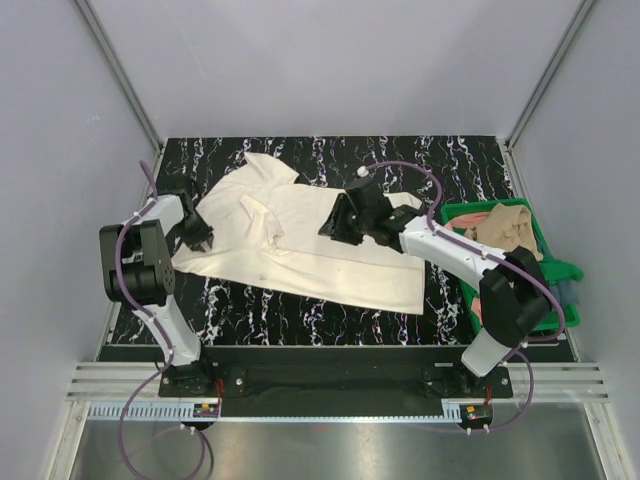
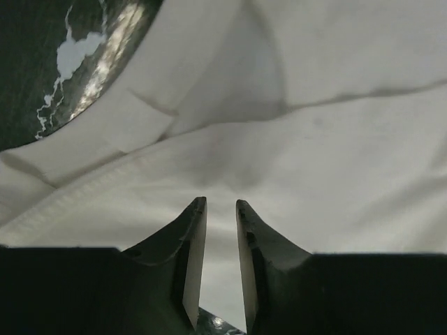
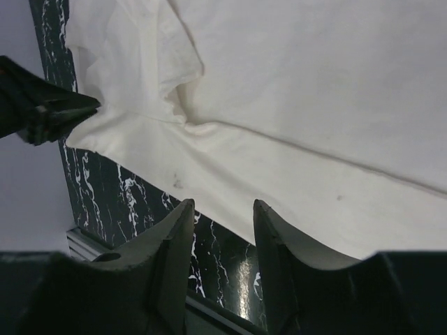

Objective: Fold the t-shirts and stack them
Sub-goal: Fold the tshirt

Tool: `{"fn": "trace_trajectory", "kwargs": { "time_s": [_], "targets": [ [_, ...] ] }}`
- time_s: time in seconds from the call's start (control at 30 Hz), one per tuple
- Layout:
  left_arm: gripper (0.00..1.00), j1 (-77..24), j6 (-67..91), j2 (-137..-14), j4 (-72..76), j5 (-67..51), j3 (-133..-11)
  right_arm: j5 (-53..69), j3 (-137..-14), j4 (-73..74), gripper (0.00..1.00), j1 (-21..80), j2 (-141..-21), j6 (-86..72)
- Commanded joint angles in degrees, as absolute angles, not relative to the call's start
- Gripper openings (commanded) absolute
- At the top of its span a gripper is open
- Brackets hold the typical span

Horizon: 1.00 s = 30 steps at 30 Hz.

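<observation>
Fig. Cream shirt (image 1: pixel 300 250) spread across the black marbled table (image 1: pixel 450 165), collar end far-left, hem running along the near-right. One sleeve lies folded in on the body, left of centre. Your left gripper (image 1: pixel 200 235) sits at the shirt's left edge. In its wrist view the jaws stand narrowly parted with nothing between them, and seamed cloth lies just beyond the tips. Your right gripper (image 1: pixel 330 226) hangs over the right-centre of the shirt, pointing left. Its jaws are parted wider and are likewise empty, with the near hem and bare table showing through the gap. To the right, a green bin (image 1: pixel 455 211) holds a crumpled tan shirt (image 1: pixel 505 225). The right arm crosses the bin's near-left corner, and its purple cable (image 1: pixel 400 166) loops above the shirt's far-right corner.
</observation>
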State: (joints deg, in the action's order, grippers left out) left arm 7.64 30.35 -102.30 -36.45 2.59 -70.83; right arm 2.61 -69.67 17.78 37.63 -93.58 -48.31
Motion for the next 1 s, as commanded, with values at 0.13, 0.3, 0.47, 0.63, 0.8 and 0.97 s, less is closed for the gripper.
{"fn": "trace_trajectory", "kwargs": {
  "time_s": [0.13, 0.3, 0.47, 0.63, 0.8, 0.97],
  "targets": [
    [0.23, 13.0, 37.2, -106.0, -40.8, 10.8, -65.0, 3.7, -69.9, 14.4, 0.47, 41.5, -92.9, -46.9],
    [0.2, 14.7, 40.7, -101.6, -43.4, 18.0, -58.5, 1.1, -72.5, 12.5, 0.46, 43.6, -97.7, -52.9],
    [0.2, 15.9, 39.3, -93.8, -45.6, 21.0, -58.3, -5.3, -80.4, 12.4, 0.45, 48.4, -106.6, -59.7],
    [0.27, 15.6, 36.7, -85.9, -45.0, 17.4, -60.5, -5.6, -90.1, 12.6, 0.43, 50.6, -118.6, -61.5],
    [0.41, 14.8, 33.8, -78.5, -37.3, 10.2, -60.2, -7.0, -95.0, 13.0, 0.43, 52.1, -124.4, -64.9],
    [0.46, 14.5, 33.8, -75.3, -24.9, -9.0, -54.8, -6.9, -96.4, 13.0, 0.44, 52.1, -126.8, -69.8]
  ]
}}
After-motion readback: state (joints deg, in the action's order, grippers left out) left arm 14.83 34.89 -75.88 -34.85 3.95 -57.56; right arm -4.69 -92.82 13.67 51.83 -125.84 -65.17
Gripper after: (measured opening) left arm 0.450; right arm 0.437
